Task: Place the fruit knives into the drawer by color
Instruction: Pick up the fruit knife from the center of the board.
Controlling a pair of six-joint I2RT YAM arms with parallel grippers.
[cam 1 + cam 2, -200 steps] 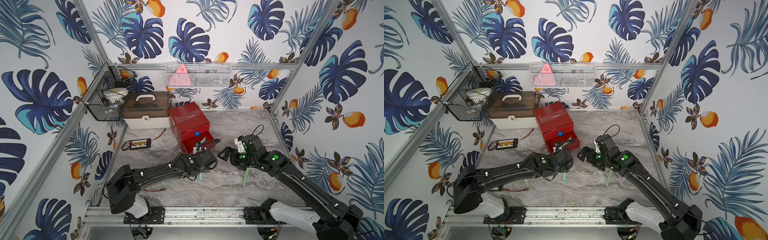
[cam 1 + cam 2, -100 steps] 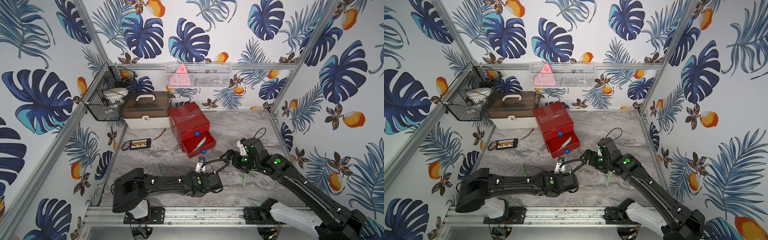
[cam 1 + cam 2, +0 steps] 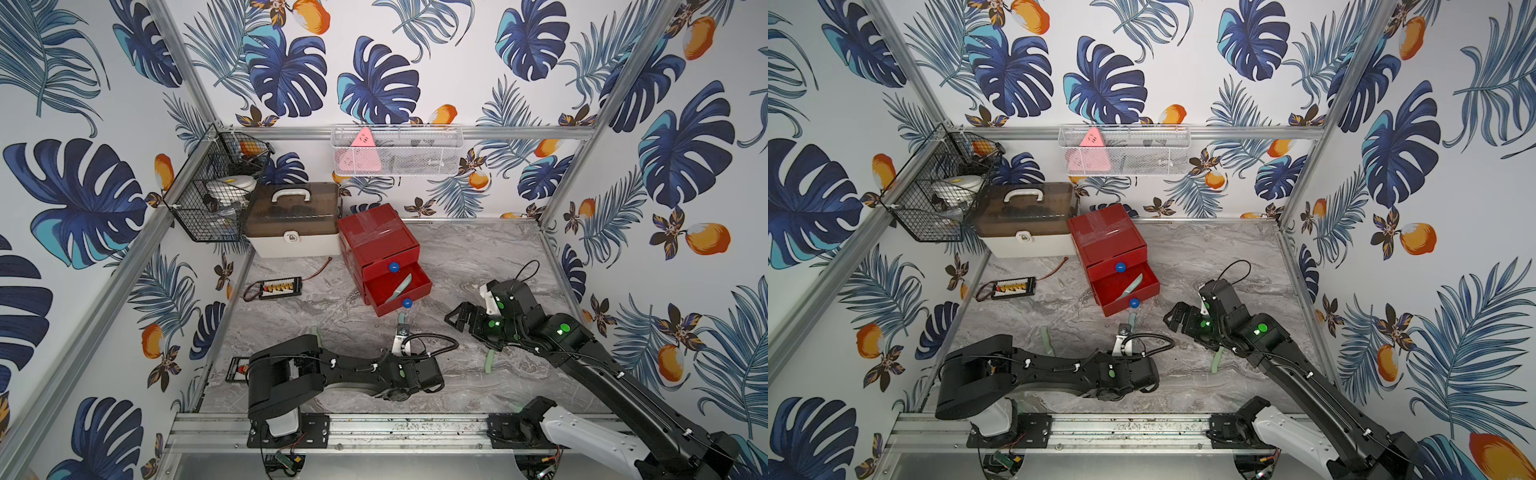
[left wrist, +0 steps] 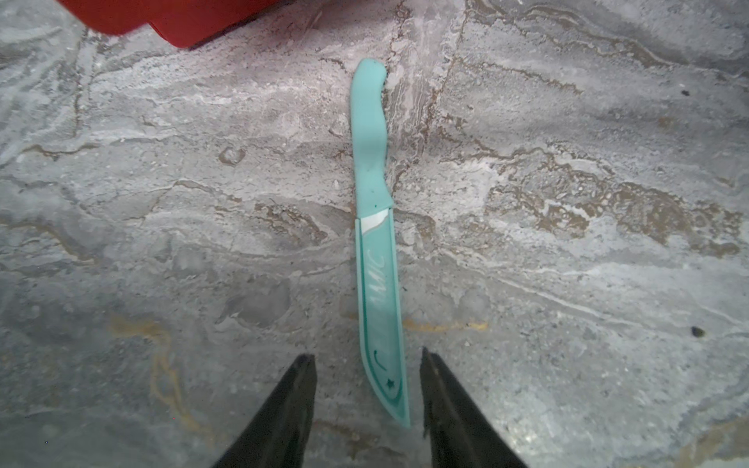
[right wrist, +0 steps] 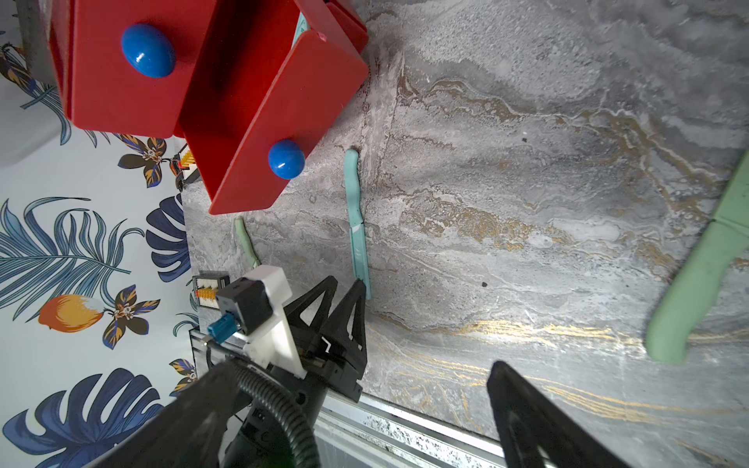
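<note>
The red drawer [image 3: 376, 237] stands at the back, its middle tray pulled out with a teal fruit knife [image 3: 400, 286] lying inside. A second teal knife [image 4: 375, 227] lies on the marble just in front of it. My left gripper [image 4: 367, 356] is open, low over the table, with this knife's blade tip between its fingers [image 4: 298, 389] and no contact. One pale green knife [image 3: 490, 361] lies under my right arm, another [image 3: 316, 336] beside my left arm. My right gripper [image 3: 457, 319] hovers open and empty to the right of the drawer.
A beige case with a brown lid [image 3: 295, 224] touches the drawer's left side. A black wire basket [image 3: 216, 195] and a white mesh shelf [image 3: 395, 151] hang on the walls. A small connector board with a red cable [image 3: 278, 286] lies at the left.
My left arm has pulled back from the drawer toward the front, leaving a teal knife in the open tray. My right arm has shifted slightly to the right.
</note>
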